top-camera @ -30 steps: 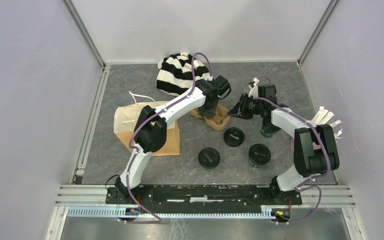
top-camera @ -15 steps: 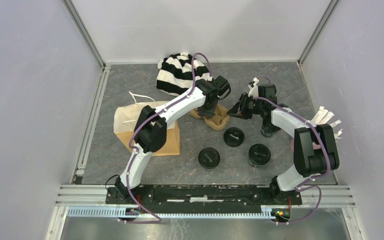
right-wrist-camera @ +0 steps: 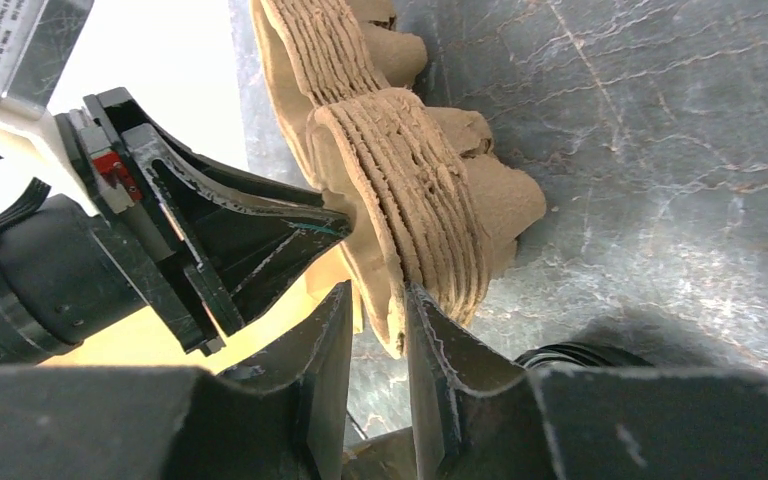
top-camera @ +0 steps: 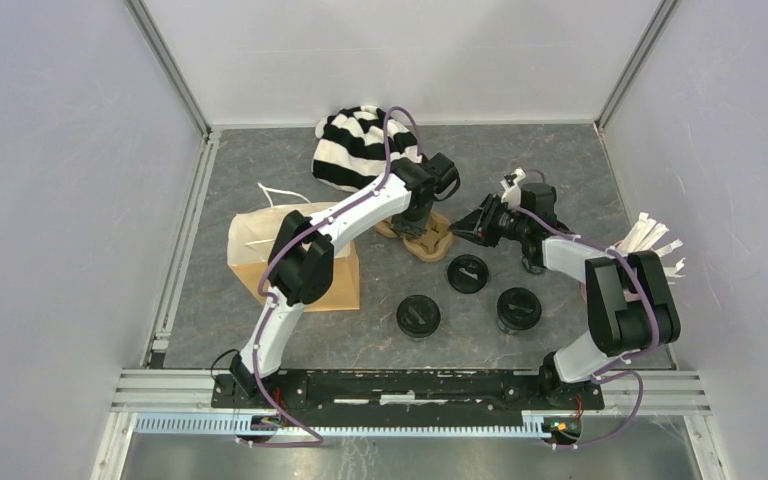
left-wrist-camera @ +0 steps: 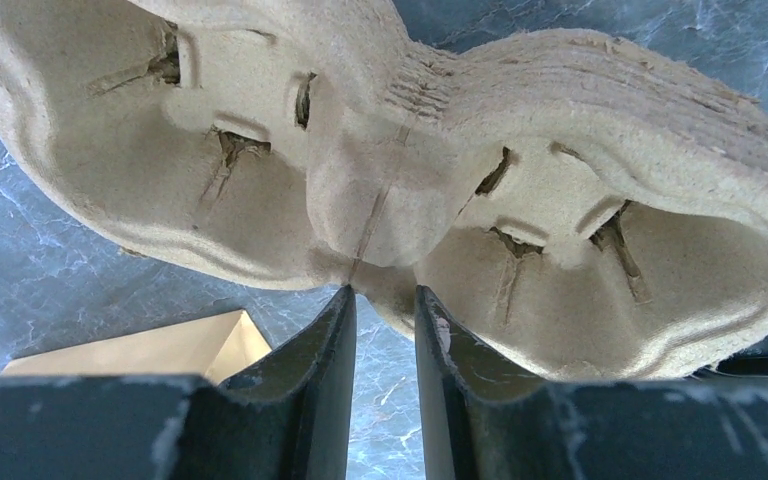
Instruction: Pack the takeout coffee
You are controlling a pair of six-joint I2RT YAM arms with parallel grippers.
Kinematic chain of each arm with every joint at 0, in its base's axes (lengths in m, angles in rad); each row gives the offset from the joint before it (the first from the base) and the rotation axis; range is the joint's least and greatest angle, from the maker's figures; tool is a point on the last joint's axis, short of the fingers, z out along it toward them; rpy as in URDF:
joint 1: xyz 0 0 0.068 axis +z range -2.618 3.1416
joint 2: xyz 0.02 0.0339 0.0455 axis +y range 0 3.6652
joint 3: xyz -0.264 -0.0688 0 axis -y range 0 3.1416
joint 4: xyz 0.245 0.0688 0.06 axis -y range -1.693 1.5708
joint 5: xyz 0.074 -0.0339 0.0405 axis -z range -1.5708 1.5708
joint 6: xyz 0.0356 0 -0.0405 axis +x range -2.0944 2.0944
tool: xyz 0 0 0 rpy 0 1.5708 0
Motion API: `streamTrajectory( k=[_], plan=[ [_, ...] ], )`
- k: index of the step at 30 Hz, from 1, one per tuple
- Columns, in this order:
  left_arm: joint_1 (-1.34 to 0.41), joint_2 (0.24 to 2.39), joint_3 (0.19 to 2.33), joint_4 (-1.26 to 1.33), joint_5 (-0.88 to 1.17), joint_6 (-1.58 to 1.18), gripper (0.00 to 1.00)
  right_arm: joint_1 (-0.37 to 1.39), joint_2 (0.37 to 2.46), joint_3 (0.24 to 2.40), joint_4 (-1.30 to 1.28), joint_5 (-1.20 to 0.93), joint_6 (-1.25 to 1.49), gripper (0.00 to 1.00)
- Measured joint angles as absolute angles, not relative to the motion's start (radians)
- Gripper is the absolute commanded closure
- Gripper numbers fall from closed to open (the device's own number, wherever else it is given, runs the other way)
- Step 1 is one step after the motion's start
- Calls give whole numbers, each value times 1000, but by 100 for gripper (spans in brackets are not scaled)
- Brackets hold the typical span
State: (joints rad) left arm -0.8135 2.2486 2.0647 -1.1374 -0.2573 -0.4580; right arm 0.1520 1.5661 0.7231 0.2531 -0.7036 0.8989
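Since one second ago the right arm has sunk a little toward the near side, and its gripper has come slightly to the left along the carrier (left-wrist-camera: 560, 200). The carrier has turned a bit with it. The cups have not moved.

The left arm is stretched far forward over the bag (top-camera: 250, 245), with its wrist bent down on the carrier. The left gripper (left-wrist-camera: 382, 300) stands narrow and pinches the carrier's middle wall. The right arm curls in from the right side. The right gripper (right-wrist-camera: 375, 300) is also narrow, and its jaws are slightly open at the layered rim of the carrier.

The carrier's two pockets show only bare cardboard. The inside of the bag cannot be seen.

The two cups (top-camera: 418, 316) (top-camera: 518, 308) stand on the table (top-camera: 560, 150), nearer than the carrier and apart from both grippers. A third black round piece (top-camera: 468, 273) lies between them.
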Motion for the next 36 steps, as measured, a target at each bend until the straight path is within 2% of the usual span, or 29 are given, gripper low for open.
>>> streamTrajectory(
  k=[11,23,25,28,32,36],
  plan=[
    [-843,2284,2125,-1123,-197,-456,65,189,1563,654,465,-767,1123,68],
    [-855,2284,2140,-1108,-175,-455,63,203,1564,665,393,-759,1032,68],
    [-855,2284,2140,-1103,-171,-455,63,203,1565,665,392,-753,1031,71],
    [-854,2284,2140,-1095,-160,-455,64,203,1566,665,393,-733,1030,88],
    [-850,2284,2140,-1082,-157,-455,65,208,1567,671,371,-685,1010,100],
    [-850,2274,2135,-1076,-178,-455,61,216,1567,716,307,-646,965,100]
  ],
)
